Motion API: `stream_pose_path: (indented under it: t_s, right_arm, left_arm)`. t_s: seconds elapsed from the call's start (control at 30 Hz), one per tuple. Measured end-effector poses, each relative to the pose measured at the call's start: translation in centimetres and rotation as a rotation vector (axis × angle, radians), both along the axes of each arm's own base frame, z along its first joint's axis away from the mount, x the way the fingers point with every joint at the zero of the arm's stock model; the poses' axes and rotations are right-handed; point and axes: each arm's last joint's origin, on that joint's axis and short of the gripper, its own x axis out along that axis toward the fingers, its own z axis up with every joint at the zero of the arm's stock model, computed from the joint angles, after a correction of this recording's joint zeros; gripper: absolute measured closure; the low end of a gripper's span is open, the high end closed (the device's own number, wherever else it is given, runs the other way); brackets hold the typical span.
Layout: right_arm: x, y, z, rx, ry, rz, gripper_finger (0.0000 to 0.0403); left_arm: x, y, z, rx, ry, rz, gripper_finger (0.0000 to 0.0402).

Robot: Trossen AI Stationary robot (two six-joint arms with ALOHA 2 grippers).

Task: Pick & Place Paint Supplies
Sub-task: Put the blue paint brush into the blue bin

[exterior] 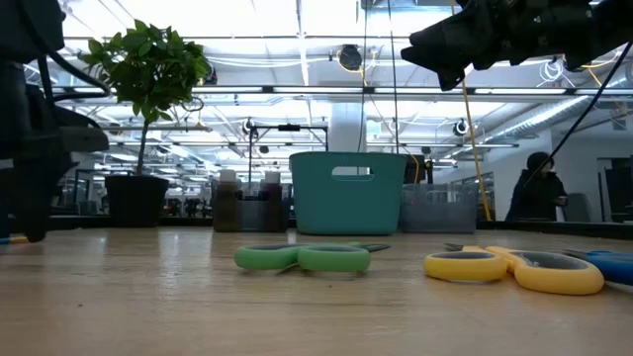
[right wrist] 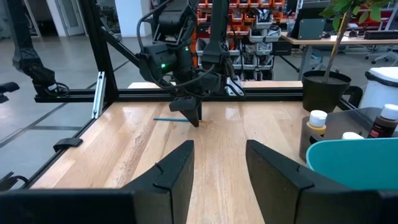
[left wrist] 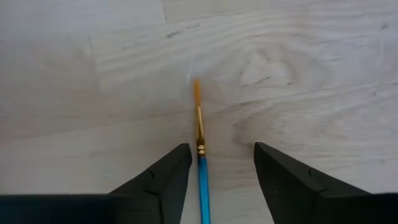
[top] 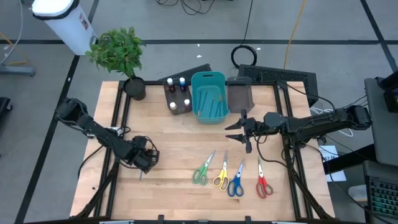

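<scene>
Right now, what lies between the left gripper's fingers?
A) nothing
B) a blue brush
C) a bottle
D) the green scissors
B: in the left wrist view the blue brush lies flat on the table between the open fingers of the left gripper.

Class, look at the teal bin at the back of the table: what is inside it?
From above, the teal bin holds a few thin brushes lying on its floor. From table height its wall hides the inside completely. How many brushes there are cannot be counted.
</scene>
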Motion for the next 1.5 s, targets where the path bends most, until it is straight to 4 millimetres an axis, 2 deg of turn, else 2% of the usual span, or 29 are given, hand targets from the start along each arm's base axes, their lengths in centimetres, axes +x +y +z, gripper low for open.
stream_pose_path:
  t_s: [0.17,0.53,0.77,0.9,1.33,1.5]
  right_arm:
    - [0.0,0.0,0.0,0.0,-0.001,0.0,0.0268]
    - [0.0,0.0,0.0,0.0,0.0,0.0,0.027]
    - [0.0,0.0,0.0,0.0,0.0,0.0,0.0271]
    - [0.0,0.0,0.0,0.0,0.0,0.0,0.0271]
    - [0.0,0.0,0.0,0.0,0.002,0.001,0.0271]
    - [0.0,0.0,0.0,0.0,0.004,0.0,0.0271]
  left_arm:
    - [0.0,0.3,0.0,0.012,0.013,-0.005,0.0256]
    - [0.3,0.8,-0.2,0.035,0.016,0.016,0.0389]
    - [1.1,0.5,-1.2,0.087,0.003,-0.064,0.0394]
    - [1.8,0.4,-1.1,0.159,-0.078,-0.102,0.0397]
    - [5.9,-0.6,3.5,0.352,-0.394,-0.294,0.0401]
    - [8.2,-0.7,5.6,0.476,-0.518,-0.39,0.0401]
